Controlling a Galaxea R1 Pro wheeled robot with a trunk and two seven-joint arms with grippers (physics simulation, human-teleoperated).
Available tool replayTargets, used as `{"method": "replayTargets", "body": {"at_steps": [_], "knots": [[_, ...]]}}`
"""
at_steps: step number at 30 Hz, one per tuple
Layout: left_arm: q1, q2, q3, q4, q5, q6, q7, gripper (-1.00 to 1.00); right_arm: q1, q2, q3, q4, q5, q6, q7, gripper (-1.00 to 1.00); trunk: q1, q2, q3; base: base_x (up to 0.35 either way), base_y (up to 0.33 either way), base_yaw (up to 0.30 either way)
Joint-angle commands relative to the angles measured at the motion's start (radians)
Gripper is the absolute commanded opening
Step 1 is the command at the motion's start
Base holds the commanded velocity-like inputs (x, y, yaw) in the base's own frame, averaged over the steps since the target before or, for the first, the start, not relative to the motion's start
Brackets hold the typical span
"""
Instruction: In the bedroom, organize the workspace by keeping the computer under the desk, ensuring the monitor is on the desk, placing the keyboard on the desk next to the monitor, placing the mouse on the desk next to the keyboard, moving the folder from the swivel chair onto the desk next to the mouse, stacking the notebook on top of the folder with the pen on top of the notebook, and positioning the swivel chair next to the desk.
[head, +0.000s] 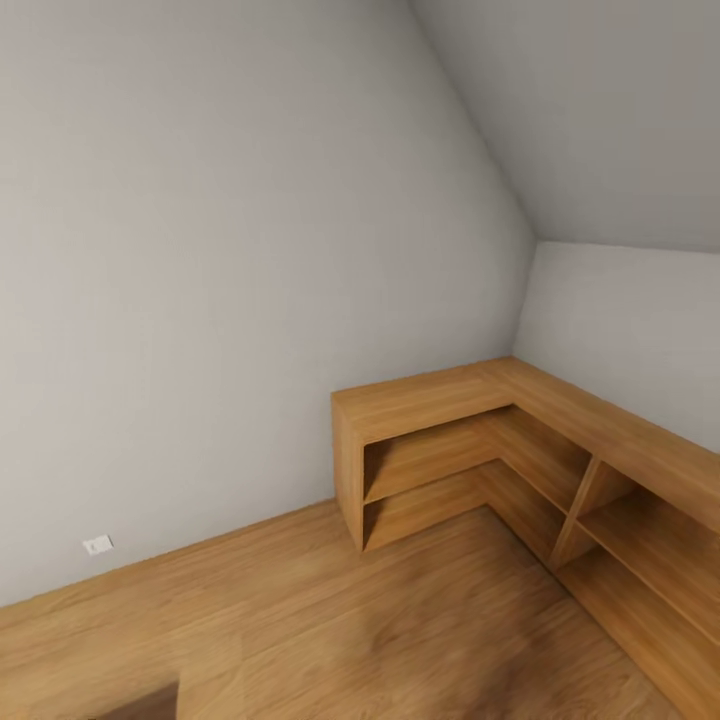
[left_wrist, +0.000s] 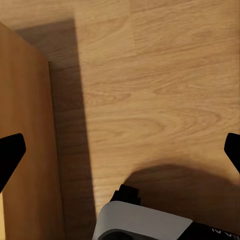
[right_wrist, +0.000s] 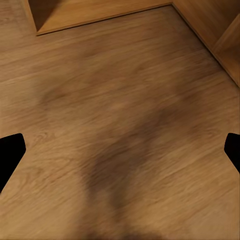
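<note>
None of the task's objects are in the frames. In the left wrist view my left gripper (left_wrist: 120, 152) is open, its black fingertips (left_wrist: 11, 152) far apart above bare wooden floor, with nothing between them. In the right wrist view my right gripper (right_wrist: 120, 152) is also open, its black fingertips (right_wrist: 10, 152) at the frame's two sides over wooden floor, holding nothing.
A low L-shaped light wooden shelf unit (head: 520, 440) with open compartments fills the room corner under a sloped ceiling. Wooden floor (head: 350, 630) lies before it. A white wall socket (head: 97, 544) sits low on the grey wall. A wooden panel (left_wrist: 22, 150) and my grey-white base (left_wrist: 142, 222) show under the left gripper.
</note>
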Motion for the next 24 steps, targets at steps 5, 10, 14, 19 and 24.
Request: {"method": "replayTargets", "body": {"at_steps": [5, 10, 14, 19, 24], "knots": [[-0.001, 0.000, -0.009, -0.001, 0.007, -0.003, 0.005, 1.00, -0.001, 0.000, 0.008, 0.000, -0.006, -0.001, -0.006, 1.00, 0.000, -0.001, -0.008, 0.000, 0.000, 0.000], [-0.001, 0.000, -0.009, -0.001, 0.007, -0.003, 0.005, 1.00, -0.001, 0.000, 0.008, 0.000, -0.006, -0.002, -0.006, 1.00, 0.000, -0.001, -0.016, 0.133, 0.000, 0.000], [-0.001, 0.000, -0.009, -0.001, 0.007, -0.003, 0.005, 1.00, -0.001, 0.000, 0.008, 0.000, -0.006, -0.002, -0.006, 1.00, 0.000, -0.001, -0.023, 0.260, 0.000, -0.002], [-0.001, 0.000, -0.009, -0.001, 0.007, -0.003, 0.005, 1.00, -0.001, 0.000, 0.010, 0.001, -0.002, -0.002, -0.006, 1.00, 0.000, -0.001, -0.030, 0.303, 0.000, -0.068], [-0.001, 0.000, -0.009, -0.001, 0.007, -0.003, 0.005, 1.00, -0.001, 0.000, 0.011, 0.001, 0.000, -0.002, -0.005, 1.00, 0.000, -0.001, -0.036, 0.316, 0.000, -0.172]]}}
